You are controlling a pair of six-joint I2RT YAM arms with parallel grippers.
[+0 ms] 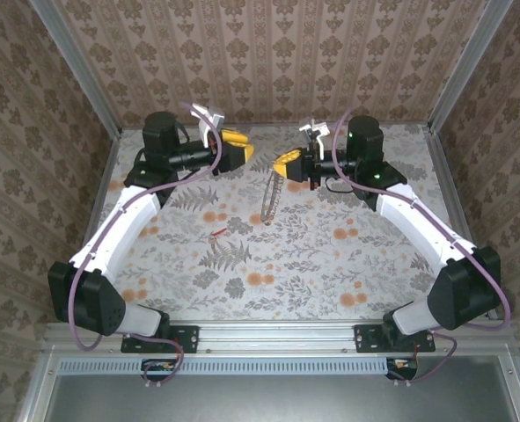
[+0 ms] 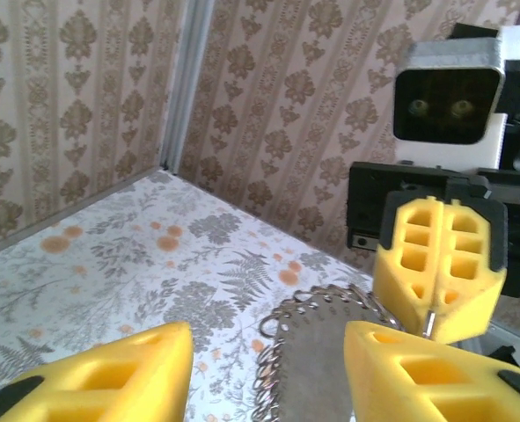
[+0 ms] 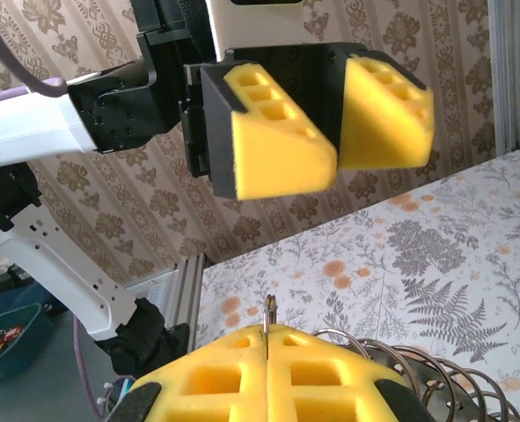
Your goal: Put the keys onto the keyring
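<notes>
Three walls [image 1: 277,53] papered in a brown-and-cream damask stripe closed in the tabletop [image 1: 242,264], whose cover was printed with grey ferns and small orange flowers. Bare aluminium posts [image 1: 76,70] ran up the two back corners, a metal rail [image 1: 277,334] edged the near side, and a dull grey panel [image 1: 277,396] lay in front of it. The light was soft and even, with only faint shadows, and a teal bin [image 3: 4,338] stood outside the papered enclosure.
</notes>
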